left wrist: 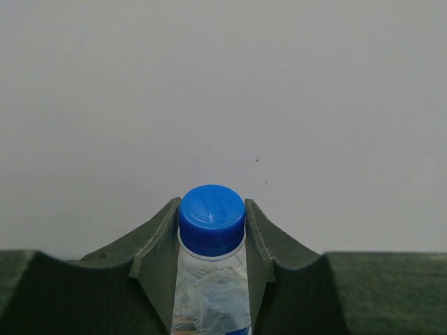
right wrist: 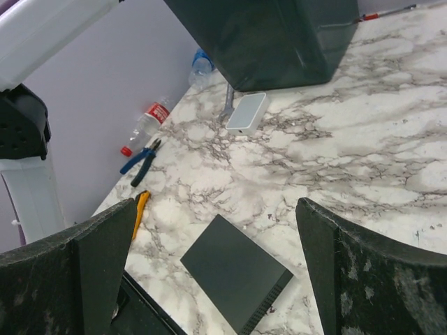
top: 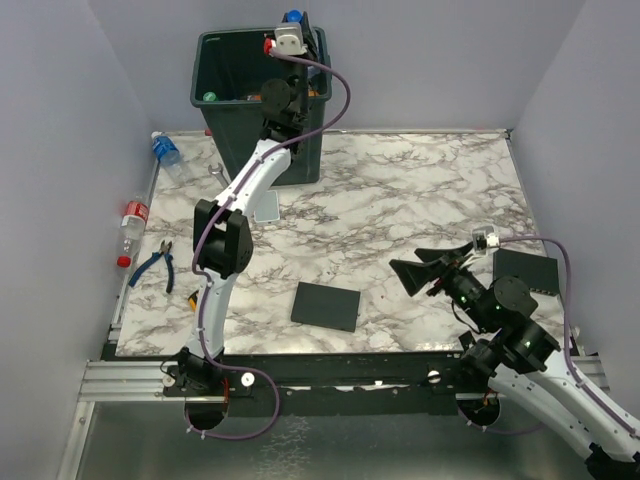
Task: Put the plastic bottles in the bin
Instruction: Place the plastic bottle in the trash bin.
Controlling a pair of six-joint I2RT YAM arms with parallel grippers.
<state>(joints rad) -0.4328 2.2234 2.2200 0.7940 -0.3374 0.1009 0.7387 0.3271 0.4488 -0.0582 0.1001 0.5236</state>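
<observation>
My left gripper point(left wrist: 211, 241) is shut on a clear plastic bottle point(left wrist: 209, 286) just below its blue cap, facing a plain wall. From above, that gripper point(top: 296, 22) is raised over the back right of the dark green bin point(top: 215, 75), which holds a few bottles. Two more bottles lie along the left table edge: a blue-labelled one point(top: 165, 150) point(right wrist: 201, 63) and a red-labelled one point(top: 130, 225) point(right wrist: 145, 124). My right gripper point(top: 425, 270) point(right wrist: 215, 208) stands open and empty, well above the near right of the table.
A flat black plate point(top: 326, 305) point(right wrist: 234, 269) lies near the front middle, another point(top: 527, 270) beside the right arm. Blue-handled pliers point(top: 155, 262) point(right wrist: 140, 162), a wrench point(top: 215, 172) and a white box point(right wrist: 246, 113) lie on the left half of the marble table point(top: 400, 190).
</observation>
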